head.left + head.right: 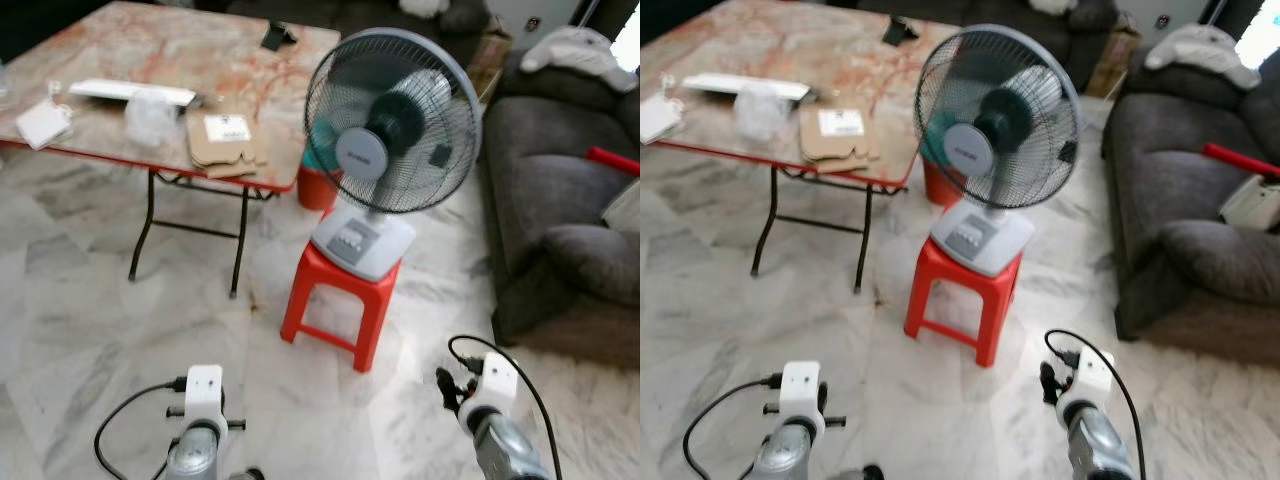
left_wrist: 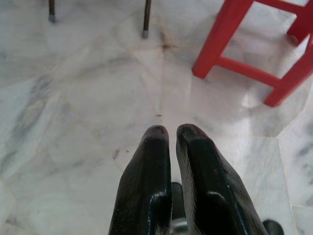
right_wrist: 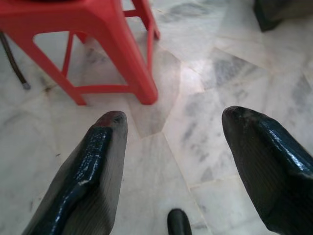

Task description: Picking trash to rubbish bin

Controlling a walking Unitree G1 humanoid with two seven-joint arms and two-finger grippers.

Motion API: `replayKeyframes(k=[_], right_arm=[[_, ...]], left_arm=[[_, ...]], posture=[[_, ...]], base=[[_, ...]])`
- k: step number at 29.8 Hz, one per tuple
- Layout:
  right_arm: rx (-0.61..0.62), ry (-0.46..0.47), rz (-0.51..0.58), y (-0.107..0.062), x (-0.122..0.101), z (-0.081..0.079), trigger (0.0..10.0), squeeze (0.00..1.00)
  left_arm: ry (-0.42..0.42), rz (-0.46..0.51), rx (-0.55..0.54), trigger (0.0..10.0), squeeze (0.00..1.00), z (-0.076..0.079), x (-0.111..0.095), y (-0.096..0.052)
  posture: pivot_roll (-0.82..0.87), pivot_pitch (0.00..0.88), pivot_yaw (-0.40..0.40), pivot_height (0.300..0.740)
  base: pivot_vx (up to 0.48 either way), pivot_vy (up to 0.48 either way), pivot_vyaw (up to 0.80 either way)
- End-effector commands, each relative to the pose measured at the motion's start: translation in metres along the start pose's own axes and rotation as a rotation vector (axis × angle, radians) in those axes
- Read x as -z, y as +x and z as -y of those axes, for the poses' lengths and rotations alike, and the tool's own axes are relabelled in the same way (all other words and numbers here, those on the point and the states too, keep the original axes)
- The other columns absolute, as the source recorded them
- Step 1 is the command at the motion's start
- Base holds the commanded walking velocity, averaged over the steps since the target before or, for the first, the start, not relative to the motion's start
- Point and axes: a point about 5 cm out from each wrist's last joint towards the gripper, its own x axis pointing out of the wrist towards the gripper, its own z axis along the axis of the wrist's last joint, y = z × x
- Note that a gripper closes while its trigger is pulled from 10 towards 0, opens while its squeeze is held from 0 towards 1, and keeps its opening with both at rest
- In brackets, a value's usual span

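A red bin [image 1: 318, 186] with a teal liner stands on the floor behind the fan, by the table's right corner. On the folding table [image 1: 120, 50] lie flattened brown cardboard [image 1: 222, 140], a crumpled clear plastic bag [image 1: 150, 115] and white packets [image 1: 42, 122]. Both arms hang low in front of me: left wrist [image 1: 203, 400], right wrist [image 1: 492, 385]. My left gripper [image 2: 171, 133] is shut and empty over bare marble floor. My right gripper [image 3: 173, 117] is open and empty, its fingers wide apart, close to the red stool's legs [image 3: 137, 73].
A grey standing fan [image 1: 392, 125] sits on a red plastic stool [image 1: 340, 300] straight ahead. A dark grey sofa [image 1: 560, 200] with cushions fills the right side. The table's thin black legs [image 1: 240, 245] stand on the left. Open marble floor [image 1: 90, 330] lies at front left.
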Motion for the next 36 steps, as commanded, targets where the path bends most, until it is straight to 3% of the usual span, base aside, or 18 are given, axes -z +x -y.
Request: replayKeyframes(k=[1, 19, 25, 36], right_arm=[[0.008, 0.008, 0.003, 0.000, 0.000, 0.002, 10.0, 0.00], [-0.009, 0.046, 0.039, 0.003, -0.010, -0.002, 10.0, 0.00], [-0.023, 0.066, 0.040, 0.003, -0.010, -0.005, 10.0, 0.00], [-0.059, 0.043, 0.070, 0.006, -0.017, -0.013, 10.0, 0.00]], left_arm=[[0.001, -0.030, -0.002, 10.0, 0.00, -0.003, 0.007, -0.002], [0.011, -0.019, 0.011, 10.0, 0.00, -0.004, 0.003, 0.000], [0.006, -0.017, 0.008, 10.0, 0.00, -0.004, 0.002, 0.000], [-0.011, 0.028, -0.003, 10.0, 0.00, -0.004, -0.009, 0.003]], posture=[[0.03, 0.096, -0.101, 0.740], [0.03, 0.105, -0.104, 0.740], [0.03, 0.114, -0.105, 0.740], [0.03, 0.136, -0.103, 0.740]], base=[[0.000, 0.480, 0.00], [0.000, 0.458, 0.00], [0.000, 0.480, -0.80], [0.000, 0.466, 0.00]])
